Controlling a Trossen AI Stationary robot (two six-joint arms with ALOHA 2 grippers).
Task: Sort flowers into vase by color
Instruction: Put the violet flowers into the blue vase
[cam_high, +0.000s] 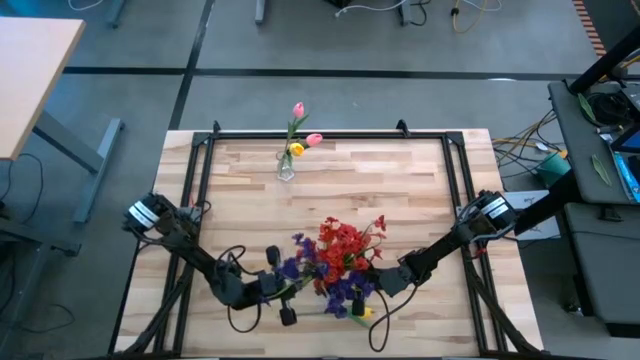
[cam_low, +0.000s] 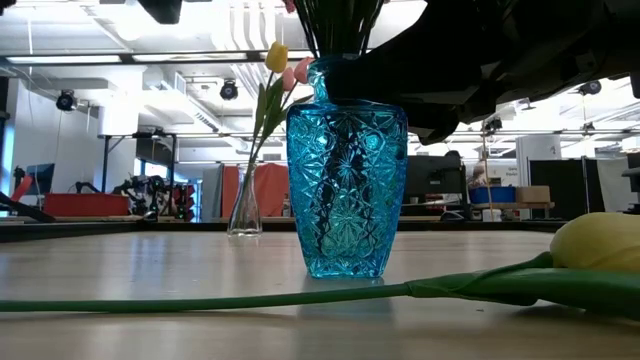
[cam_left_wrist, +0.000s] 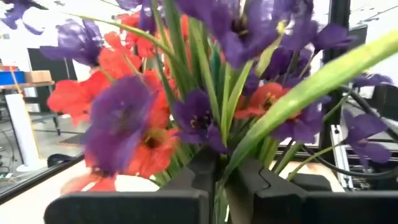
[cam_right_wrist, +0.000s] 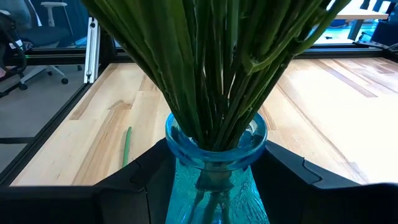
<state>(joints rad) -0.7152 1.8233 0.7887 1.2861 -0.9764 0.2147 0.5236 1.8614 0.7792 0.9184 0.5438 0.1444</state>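
My right gripper (cam_right_wrist: 214, 186) is clamped around the neck of the blue glass vase (cam_low: 346, 190), one finger on each side of the glass just below the rim, and the vase stands upright on the wooden table (cam_high: 400, 190) near its front edge. A thick bundle of green stems (cam_right_wrist: 211, 74) fans up out of the vase mouth; from above the heads read as red flowers (cam_high: 343, 243) in the middle with purple flowers (cam_high: 297, 262) around the left and front of them. My left gripper (cam_left_wrist: 227, 186) sits just left of the bouquet, high above the front of the table, its two fingers pressed together on a green stem (cam_left_wrist: 298, 93) that rises slanting between them toward the purple heads. A yellow tulip (cam_low: 600, 243) lies flat on the table in front of the vase, its long stem stretched across the boards. Well apart, at the back edge of the table, a small clear vase (cam_high: 286, 168) holds pink tulips (cam_high: 307, 125) and another yellow one (cam_high: 295, 149), all leaning a little to the right.
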